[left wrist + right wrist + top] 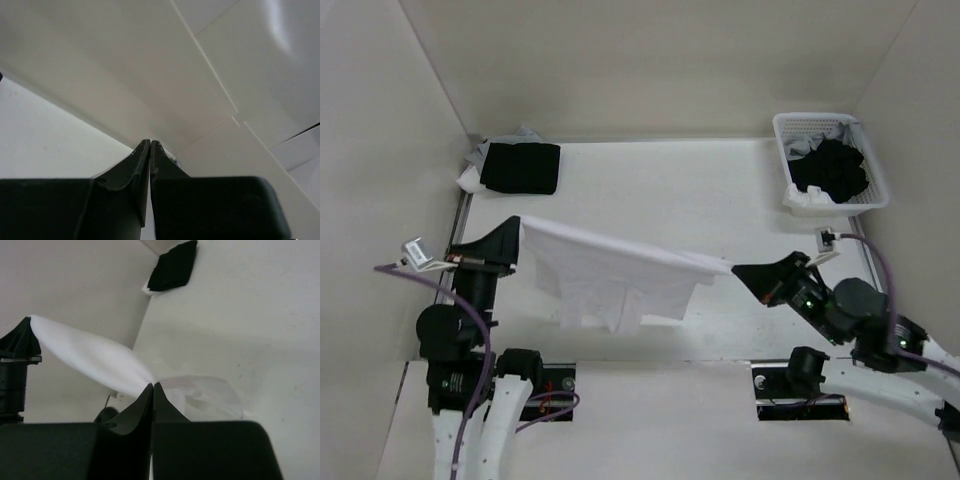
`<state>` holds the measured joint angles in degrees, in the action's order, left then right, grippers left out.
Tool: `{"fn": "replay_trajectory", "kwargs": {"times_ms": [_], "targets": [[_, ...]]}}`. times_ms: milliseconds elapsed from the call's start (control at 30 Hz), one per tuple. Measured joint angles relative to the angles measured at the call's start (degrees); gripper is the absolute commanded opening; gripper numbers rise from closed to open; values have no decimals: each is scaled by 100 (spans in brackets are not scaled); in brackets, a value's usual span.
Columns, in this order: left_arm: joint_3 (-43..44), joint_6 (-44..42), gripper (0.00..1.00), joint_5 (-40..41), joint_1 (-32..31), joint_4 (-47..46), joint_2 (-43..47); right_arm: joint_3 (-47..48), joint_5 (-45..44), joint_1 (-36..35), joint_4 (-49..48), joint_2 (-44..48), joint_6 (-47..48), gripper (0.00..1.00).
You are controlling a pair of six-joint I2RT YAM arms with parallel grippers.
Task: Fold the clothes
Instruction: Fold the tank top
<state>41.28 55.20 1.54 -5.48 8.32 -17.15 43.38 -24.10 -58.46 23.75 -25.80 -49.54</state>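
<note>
Fingers (136,162) of the left gripper (517,224) are pinched shut on one corner of the white clothes (610,268). The right gripper (736,268) is clamped on the opposite corner. Both arms reach inward from the table's (720,190) left and right edges, holding the cloth stretched above its near half, lower folds hanging.

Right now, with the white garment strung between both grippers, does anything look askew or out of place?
The thin white cloth garment hangs lopsided: taut along the top between left gripper and right gripper, its bulk sagging in bunched folds nearer the left. Far left, pale cloth pokes out from under the folded black garment.
</note>
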Motion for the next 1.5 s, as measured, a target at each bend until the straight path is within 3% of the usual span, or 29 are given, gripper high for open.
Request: {"fn": "replay_trajectory", "kwargs": {"times_ms": [167,267,367,467,600,700,867,1000,1100,1233,1500], "targets": [[715,-240,0,44,-74,964,516,955,-1392,-2181,1165,111,-343,3],[459,-262,0,114,-122,1185,529,1169,-2059,-2767,1451,-249,-378,4],[-229,-232,0,170,-136,1200,330,1117,-2044,-1967,1510,-693,-229,3],[-946,-197,0,203,-122,1036,-358,673,-1213,2,1036,-1034,168,2],[-1462,-94,0,240,-55,275,-1991,-118,588,2546,-214,-2044,516,2],[-1373,20,0,282,-131,-804,-3694,-138,1370,3440,-1075,-3541,651,2],[-356,127,0,367,-313,-2094,-6404,1078,2149,3873,-1681,-5958,881,2],[708,221,0,328,-282,-2562,-7608,2472,2415,4052,-1902,-7064,1045,2],[1102,256,0,299,-197,-2750,-7796,3005,2500,4122,-1987,-7261,1176,2],[1097,284,1,295,-125,-2983,-7667,3045,2568,4175,-2116,-7206,1274,3],[-223,411,1,208,-33,-3403,-7090,1650,2640,4210,-2369,-6559,1239,3]]}}
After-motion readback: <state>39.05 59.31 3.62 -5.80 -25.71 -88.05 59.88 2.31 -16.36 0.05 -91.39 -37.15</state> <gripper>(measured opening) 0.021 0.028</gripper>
